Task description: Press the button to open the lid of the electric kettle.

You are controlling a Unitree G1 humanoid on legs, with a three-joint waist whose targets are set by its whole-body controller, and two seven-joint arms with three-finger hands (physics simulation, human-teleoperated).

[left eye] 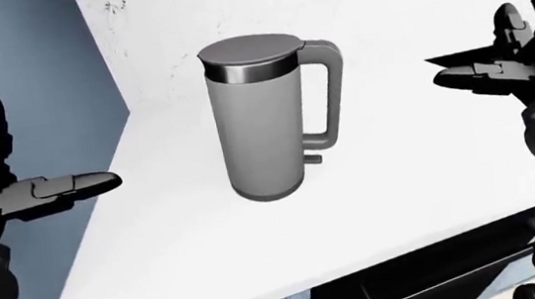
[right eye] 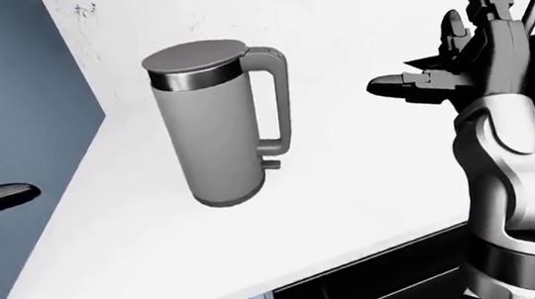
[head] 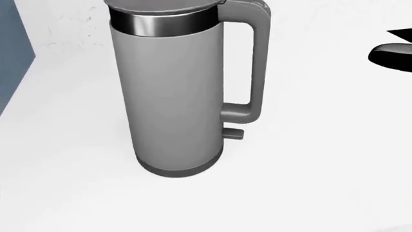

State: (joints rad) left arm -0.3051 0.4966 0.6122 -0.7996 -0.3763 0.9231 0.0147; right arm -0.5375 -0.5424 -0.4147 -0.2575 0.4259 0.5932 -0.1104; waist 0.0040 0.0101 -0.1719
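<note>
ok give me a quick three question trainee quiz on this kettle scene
1. True or false: the lid of the tall grey electric kettle is closed.
2. On which side of the body, in the left-eye view, is the kettle's handle? A left, B right
3. Fill in: the right hand is ___, touching nothing; the left hand also stands apart.

Key: 1 true; 2 B; 3 open
</note>
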